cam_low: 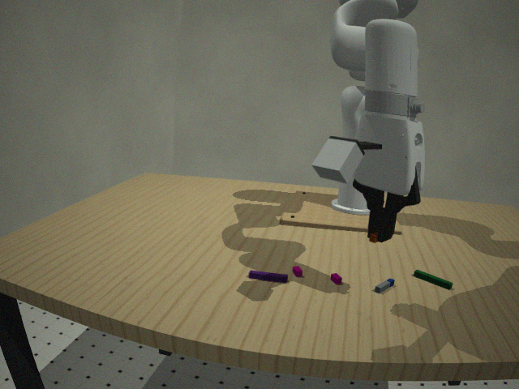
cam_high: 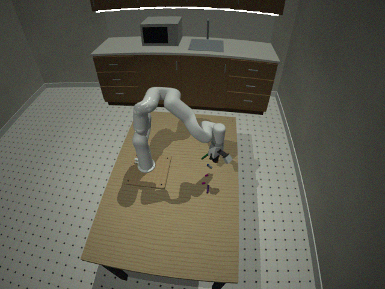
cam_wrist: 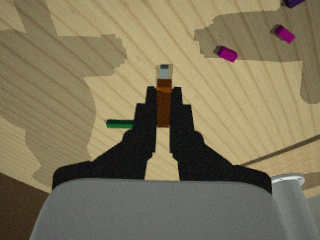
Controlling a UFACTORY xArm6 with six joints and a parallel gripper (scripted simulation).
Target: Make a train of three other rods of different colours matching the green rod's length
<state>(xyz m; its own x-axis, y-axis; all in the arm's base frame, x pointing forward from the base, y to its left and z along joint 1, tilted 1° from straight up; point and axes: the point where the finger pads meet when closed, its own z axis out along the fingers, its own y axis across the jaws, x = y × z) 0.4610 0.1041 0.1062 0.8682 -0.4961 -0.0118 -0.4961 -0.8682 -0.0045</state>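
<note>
My gripper [cam_high: 215, 159] [cam_low: 382, 239] [cam_wrist: 163, 101] is shut on the orange rod [cam_low: 373, 237] [cam_wrist: 163, 110], held above the table. The grey rod [cam_high: 210, 167] [cam_low: 382, 287] [cam_wrist: 164, 73] lies with the blue rod [cam_high: 207, 164] [cam_low: 391, 281] at its end, seemingly in line; in the wrist view the orange rod hides the blue one. The green rod [cam_high: 204, 156] [cam_low: 433, 279] [cam_wrist: 119, 123] lies apart, partly behind a finger in the wrist view. Two magenta rods, one [cam_low: 336, 278] [cam_wrist: 227, 54] nearer the grey rod, the other [cam_low: 297, 271] [cam_wrist: 284, 34] nearer the purple rod [cam_high: 207, 189] [cam_low: 268, 276], lie separately.
The wooden table [cam_high: 174, 236] [cam_low: 146, 259] carries a thin base board [cam_high: 155, 183] [cam_low: 327, 224] under the arm's foot. The table's edge is beyond the rods, on the right in the top view. Arm shadows cross the table.
</note>
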